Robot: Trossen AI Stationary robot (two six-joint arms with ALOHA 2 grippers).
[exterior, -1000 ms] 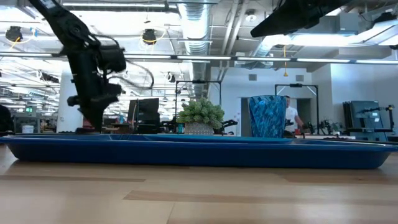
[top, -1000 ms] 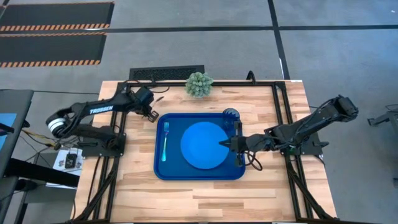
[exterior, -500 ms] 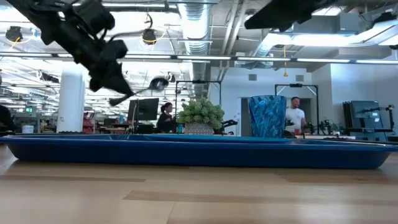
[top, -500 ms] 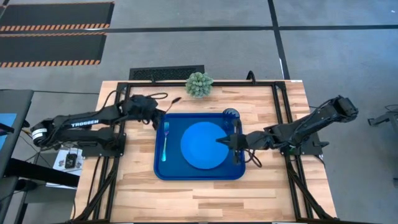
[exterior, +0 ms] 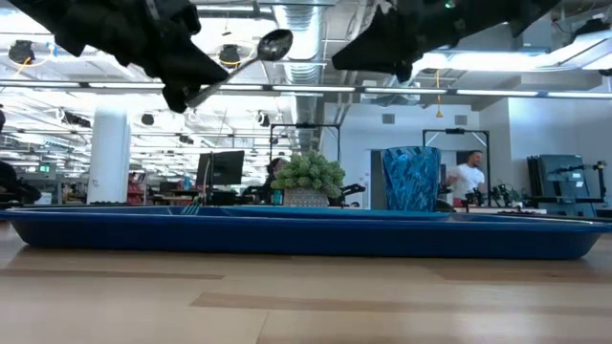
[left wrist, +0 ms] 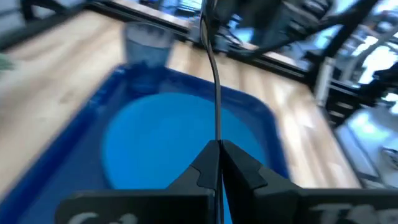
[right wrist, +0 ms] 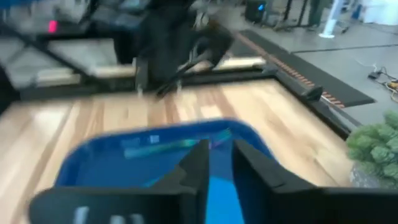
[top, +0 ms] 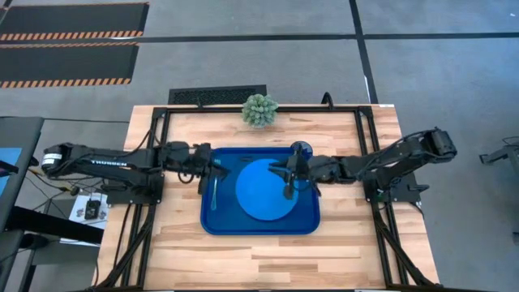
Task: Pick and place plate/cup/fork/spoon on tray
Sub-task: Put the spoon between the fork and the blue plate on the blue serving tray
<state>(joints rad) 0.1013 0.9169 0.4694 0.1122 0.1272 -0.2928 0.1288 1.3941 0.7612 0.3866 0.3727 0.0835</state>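
The dark-blue tray [top: 209,223] lies mid-table. In it are the round blue plate [top: 259,195], the cup [top: 302,149] standing in its far right corner, and the teal-handled fork [top: 214,188] lying along its left side. My left gripper [top: 208,160] hovers over the tray's left rim, shut on the dark spoon [exterior: 239,63], whose bowl [exterior: 275,43] points up and away. My right gripper [top: 285,177] hangs above the plate's right part with its fingers [right wrist: 198,163] apart and nothing between them. My left gripper pinches the spoon's handle [left wrist: 217,138] near its free end between its two fingers. The fingers come nearly level from the table's left, and the spoon sticks out ahead along them. The spoon is lifted clear of the tray, with its bowl higher than the fingers.
A small potted plant [top: 259,109] stands at the table's far edge behind the tray. Black frame rails [top: 363,138] run along the table's sides. Bare wood [top: 259,259] lies in front of the tray.
My left gripper has swung from the table's far left toward the tray and risen, tipping from pointing down to nearly level. It carries the spoon up clear, bowl now raised. My right gripper has gone toward the table's left over the plate and opened.
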